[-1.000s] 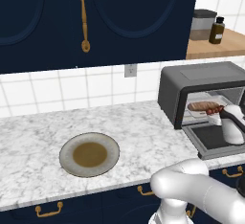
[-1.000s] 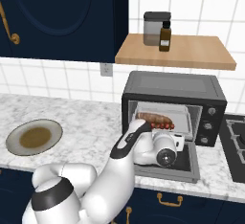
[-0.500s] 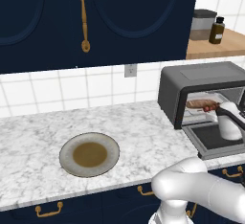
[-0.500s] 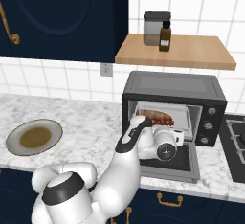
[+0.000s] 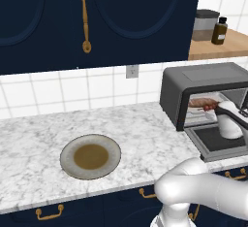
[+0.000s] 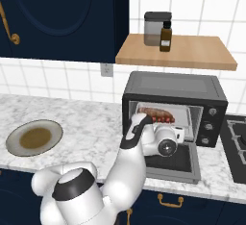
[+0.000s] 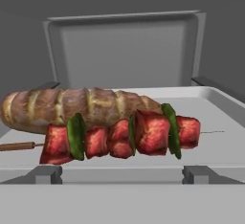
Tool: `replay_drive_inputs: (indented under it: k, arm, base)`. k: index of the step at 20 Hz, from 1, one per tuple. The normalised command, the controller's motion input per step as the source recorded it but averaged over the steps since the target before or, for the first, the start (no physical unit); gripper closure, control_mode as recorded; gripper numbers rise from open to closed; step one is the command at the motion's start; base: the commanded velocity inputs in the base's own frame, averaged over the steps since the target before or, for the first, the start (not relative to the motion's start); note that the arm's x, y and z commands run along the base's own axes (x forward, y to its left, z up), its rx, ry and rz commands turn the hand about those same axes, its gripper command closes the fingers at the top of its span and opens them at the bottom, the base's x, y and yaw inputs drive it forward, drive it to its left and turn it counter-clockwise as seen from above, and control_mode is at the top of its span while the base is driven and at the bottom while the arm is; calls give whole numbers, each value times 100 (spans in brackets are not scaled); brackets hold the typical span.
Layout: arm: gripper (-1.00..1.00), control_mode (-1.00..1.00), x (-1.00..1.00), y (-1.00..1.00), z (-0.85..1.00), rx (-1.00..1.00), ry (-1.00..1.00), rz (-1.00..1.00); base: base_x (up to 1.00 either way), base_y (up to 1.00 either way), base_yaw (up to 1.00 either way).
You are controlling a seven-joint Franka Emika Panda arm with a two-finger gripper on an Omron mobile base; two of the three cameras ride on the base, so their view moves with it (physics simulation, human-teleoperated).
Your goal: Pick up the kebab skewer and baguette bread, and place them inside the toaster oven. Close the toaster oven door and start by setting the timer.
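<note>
Kebab skewer [image 7: 119,139] lies before baguette bread [image 7: 76,108] inside toaster oven [image 6: 175,104].

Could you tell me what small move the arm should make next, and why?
Probably push the tray further into the toaster oven. The kebab skewer and baguette bread already lie on the tray, and the door hangs open, so pushing the tray fully in comes next, before closing.

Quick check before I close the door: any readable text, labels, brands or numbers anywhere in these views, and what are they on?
None can be read.
Toaster oven control knobs: no legible markings around them.
Dark bottle on the shelf: any label is too small to read.
Grey canister beside it: plain.
Wall outlet: no text.
Baguette bread and kebab skewer on the tray: no writing.
</note>
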Motion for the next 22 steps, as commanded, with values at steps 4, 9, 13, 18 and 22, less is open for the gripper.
replay_drive_inputs:
  k: [4, 9, 13, 18, 22]
  arm:
    - [-100, -100, 18, 0, 0, 0, 0, 0]
    - [-100, -100, 15, 0, 0, 0, 0, 0]
    - [-100, -100, 17, 0, 0, 0, 0, 0]
    - [-100, -100, 19, 0, 0, 0, 0, 0]
    - [-100, -100, 20, 0, 0, 0, 0, 0]
  base:
    - [0, 0, 0]
    - [0, 0, 0]
    - [0, 0, 0]
    - [0, 0, 0]
    - [0, 0, 0]
